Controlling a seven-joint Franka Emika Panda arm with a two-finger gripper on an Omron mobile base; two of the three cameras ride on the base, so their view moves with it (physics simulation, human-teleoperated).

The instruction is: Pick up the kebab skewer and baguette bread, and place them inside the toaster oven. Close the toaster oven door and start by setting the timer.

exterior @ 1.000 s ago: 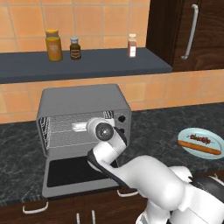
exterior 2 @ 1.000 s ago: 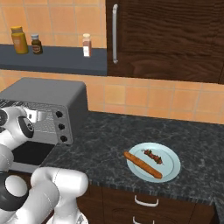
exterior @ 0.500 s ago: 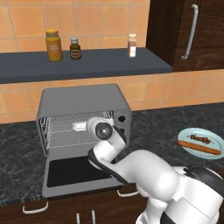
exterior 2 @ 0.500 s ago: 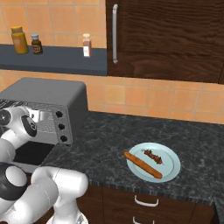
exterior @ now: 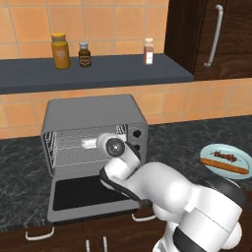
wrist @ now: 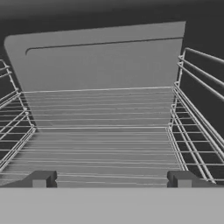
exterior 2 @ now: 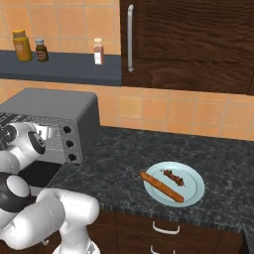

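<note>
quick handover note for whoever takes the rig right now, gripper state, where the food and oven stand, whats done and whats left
Gripper: open and empty, at the mouth of the toaster oven, looking in over the wire rack.
Toaster oven door: folded down, fully open.
Kebab skewer and baguette bread: both lying on the plate on the counter, to the right of the oven, not in contact with the gripper.
Done: door open; nothing loaded.
Left: move skewer and baguette onto the rack, close the door, set the timer with the knobs.

I see my grey toaster oven (exterior: pixel 93 115), orange-brown baguette bread (exterior 2: pixel 161 186), seemingly pale-blue plate (exterior 2: pixel 194 193), black-speckled counter (exterior 2: pixel 129 154).
</note>
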